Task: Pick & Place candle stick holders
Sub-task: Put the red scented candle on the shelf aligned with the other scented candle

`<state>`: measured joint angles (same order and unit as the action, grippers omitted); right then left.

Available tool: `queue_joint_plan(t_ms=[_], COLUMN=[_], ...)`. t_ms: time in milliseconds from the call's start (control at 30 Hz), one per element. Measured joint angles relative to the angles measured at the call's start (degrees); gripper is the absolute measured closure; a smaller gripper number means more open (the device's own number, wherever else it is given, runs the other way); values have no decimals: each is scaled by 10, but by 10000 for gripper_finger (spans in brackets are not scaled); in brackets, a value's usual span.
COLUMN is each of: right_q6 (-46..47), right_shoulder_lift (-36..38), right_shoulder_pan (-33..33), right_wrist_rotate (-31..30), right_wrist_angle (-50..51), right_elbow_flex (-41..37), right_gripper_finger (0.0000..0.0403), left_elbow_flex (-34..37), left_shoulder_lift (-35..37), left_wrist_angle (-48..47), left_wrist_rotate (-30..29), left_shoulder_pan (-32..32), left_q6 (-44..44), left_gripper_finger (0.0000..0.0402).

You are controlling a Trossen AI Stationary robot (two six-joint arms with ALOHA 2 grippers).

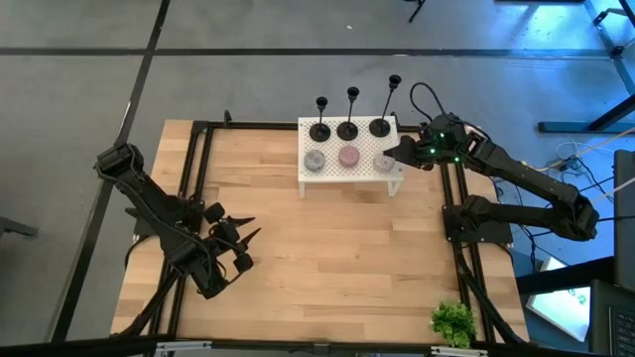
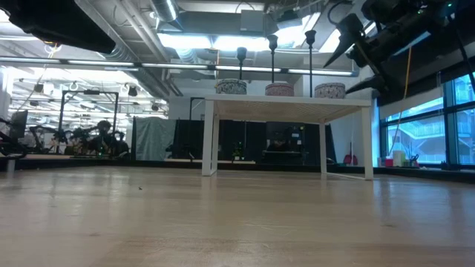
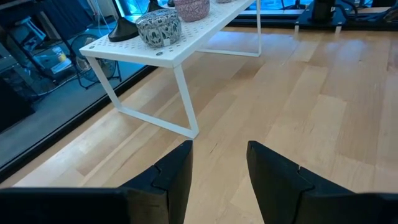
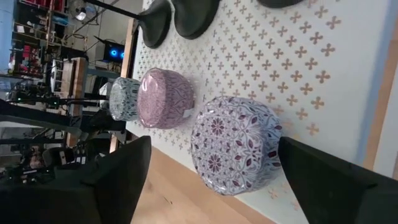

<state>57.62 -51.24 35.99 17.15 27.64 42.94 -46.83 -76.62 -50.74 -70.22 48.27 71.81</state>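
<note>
- Three black candle stick holders (image 1: 348, 121) in a row along the far edge of the white perforated stand (image 1: 365, 169), at the far middle of the wooden table (image 1: 327, 258).
- Right gripper (image 1: 405, 153) raised at the stand's right end, fingers spread wide and empty, just beside the tallest holder (image 1: 383, 117) but not touching it.
- Through the right wrist view, fingers framing the nearest patterned disc (image 4: 235, 144), with the holders' round bases (image 4: 196, 15) beyond it.
- Left gripper (image 1: 241, 241) raised over the table's left side, well apart from the stand, fingers parted with nothing between them.
- Each holder: flat round black base, thin upright stem, small cup on top; heights stepping up from left to right in the high view.
- Three flat round discs in front of the holders: a grey-white one (image 1: 315, 161), a pink one (image 1: 348, 156), a purple-and-white patterned one (image 1: 384, 159).
- Small green leafy sprig (image 1: 453, 322) at the table's near right corner.
- No readable writing or brand marks visible anywhere.
</note>
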Motion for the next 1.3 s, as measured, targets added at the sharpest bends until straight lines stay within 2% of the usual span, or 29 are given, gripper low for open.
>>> queue_joint_plan(t_ms=[133,367,433,533,733,833,1133,1300], right_q6=[-22,-67,-80,-102,-110,-117,-148,-154], right_shoulder_lift=[5,45,57,69,87,101,100,99], right_shoulder_pan=[5,7,7,4,-31,-76,-239,-325], right_wrist_rotate=[-19,-103,-103,-38,154,189,91,-18], right_wrist_angle=[-8,-46,-65,-112,-233,-239,-188,-123], right_elbow_flex=[0,0,0,0,0,0,0,0], right_gripper_finger=[49,49,49,49,49,49,50,53], left_elbow_flex=[0,0,0,0,0,0,0,0], left_shoulder_lift=[0,0,0,0,0,0,0,0], left_wrist_angle=[0,0,0,0,0,0,7,12], left_wrist_rotate=[0,0,0,0,0,0,0,7], left_shoulder_pan=[0,0,0,0,0,0,0,0], left_q6=[0,0,0,0,0,0,0,-6], left_gripper_finger=[254,254,254,254,254,254,254,254])
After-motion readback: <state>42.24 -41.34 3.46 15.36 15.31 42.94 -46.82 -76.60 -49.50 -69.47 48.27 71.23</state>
